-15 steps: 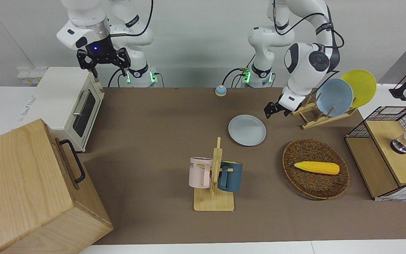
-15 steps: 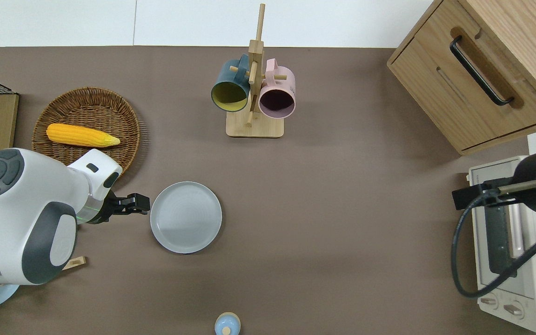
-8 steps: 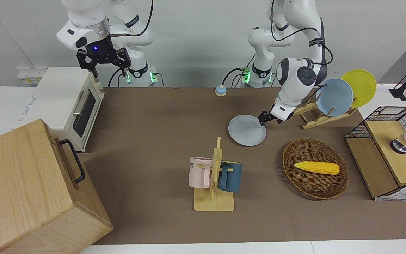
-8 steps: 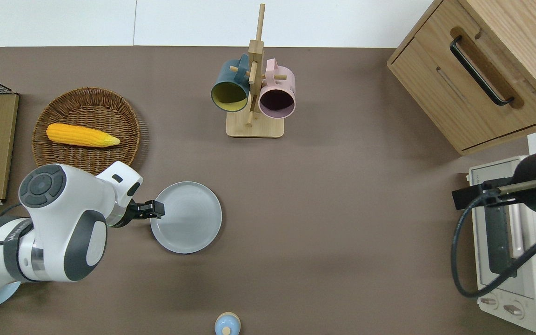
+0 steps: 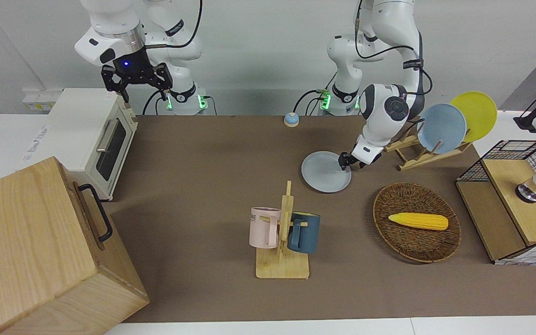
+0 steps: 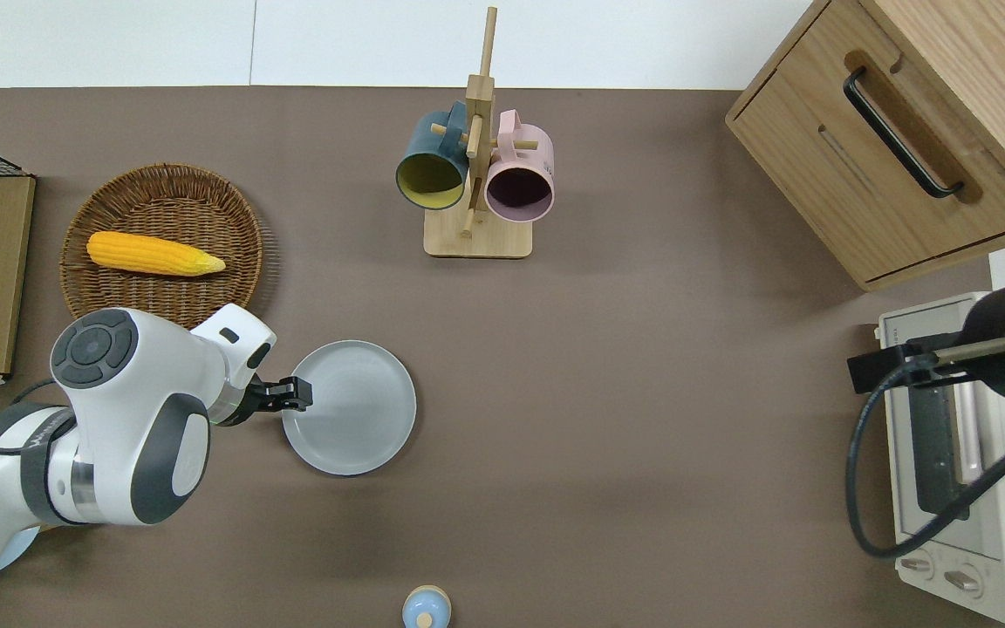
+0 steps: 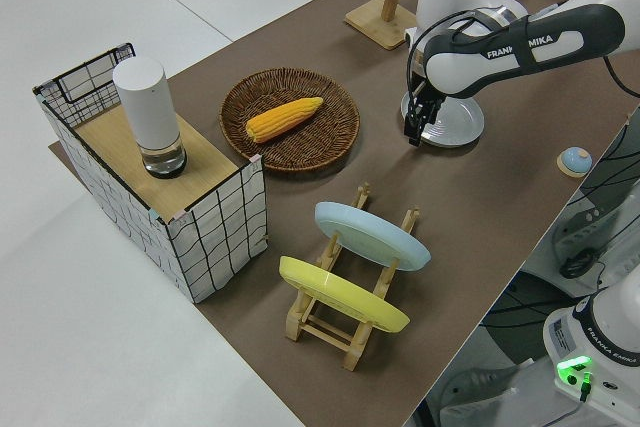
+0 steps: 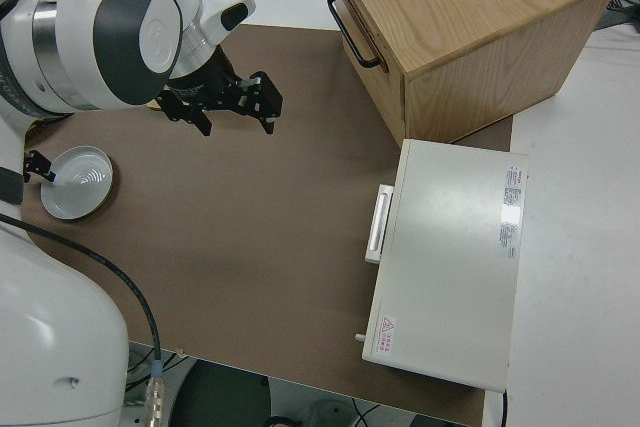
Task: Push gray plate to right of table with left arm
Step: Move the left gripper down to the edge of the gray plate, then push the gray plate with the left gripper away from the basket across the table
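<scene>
- The table (image 5: 193, 153) carries everything.
- The left arm (image 6: 132, 419) reaches low across it; the right arm is parked, its hand (image 5: 136, 79) spread wide.
- The gray plate (image 6: 354, 410) lies flat, nearer to the robots than the mug rack (image 6: 476, 174).
- The left hand (image 6: 297, 394) sits at the plate's rim toward the left arm's end; its fingers are mostly open; I cannot tell whether they are moving.

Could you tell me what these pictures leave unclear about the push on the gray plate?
- Contact: the left gripper sits at the gray plate rim; no view shows whether it presses the rim or hovers just over it.
- Fingers: mostly open; I cannot tell whether they are moving.
- Plate's rim: in the left side view the left arm covers much of it.
- The right arm is parked.
</scene>
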Robot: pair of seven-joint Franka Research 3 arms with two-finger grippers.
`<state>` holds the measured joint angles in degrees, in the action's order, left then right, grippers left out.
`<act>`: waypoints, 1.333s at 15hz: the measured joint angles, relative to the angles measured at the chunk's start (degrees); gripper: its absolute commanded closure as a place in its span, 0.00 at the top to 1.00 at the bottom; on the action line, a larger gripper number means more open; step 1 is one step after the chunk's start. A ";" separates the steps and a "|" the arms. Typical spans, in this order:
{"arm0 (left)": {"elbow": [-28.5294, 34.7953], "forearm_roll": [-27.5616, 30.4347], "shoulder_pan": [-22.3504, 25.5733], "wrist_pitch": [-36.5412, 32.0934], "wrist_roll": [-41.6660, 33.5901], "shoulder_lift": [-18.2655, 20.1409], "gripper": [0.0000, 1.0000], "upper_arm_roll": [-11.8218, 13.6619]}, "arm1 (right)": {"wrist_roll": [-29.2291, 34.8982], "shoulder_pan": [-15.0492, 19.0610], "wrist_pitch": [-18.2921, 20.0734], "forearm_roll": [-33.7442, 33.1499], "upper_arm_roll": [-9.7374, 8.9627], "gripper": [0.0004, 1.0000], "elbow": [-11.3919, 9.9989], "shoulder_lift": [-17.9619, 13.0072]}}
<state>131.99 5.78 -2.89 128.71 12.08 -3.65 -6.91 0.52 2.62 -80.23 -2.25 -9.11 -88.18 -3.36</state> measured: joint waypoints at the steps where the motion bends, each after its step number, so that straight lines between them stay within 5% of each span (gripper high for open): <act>1: 0.20 0.00 -0.10 0.15 0.00 -0.12 0.38 0.00 | 0.00 0.00 0.00 0.00 0.00 1.00 0.00 0.00; 4: 0.35 0.00 -0.45 0.26 0.00 -0.13 0.00 0.00 | 0.00 0.00 0.00 0.00 0.00 1.00 0.00 0.00; 13: 0.33 0.90 -1.06 0.31 0.02 0.28 0.00 0.01 | 0.00 0.00 0.00 0.00 0.00 1.00 0.00 0.00; 20: 0.34 2.58 -6.92 2.15 6.87 0.14 0.00 -0.05 | 0.00 0.00 0.00 0.00 0.00 1.00 0.00 0.00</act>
<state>132.33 8.36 -9.81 130.87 18.95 -3.51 -6.96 0.52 2.62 -80.22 -2.25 -9.11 -88.18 -3.36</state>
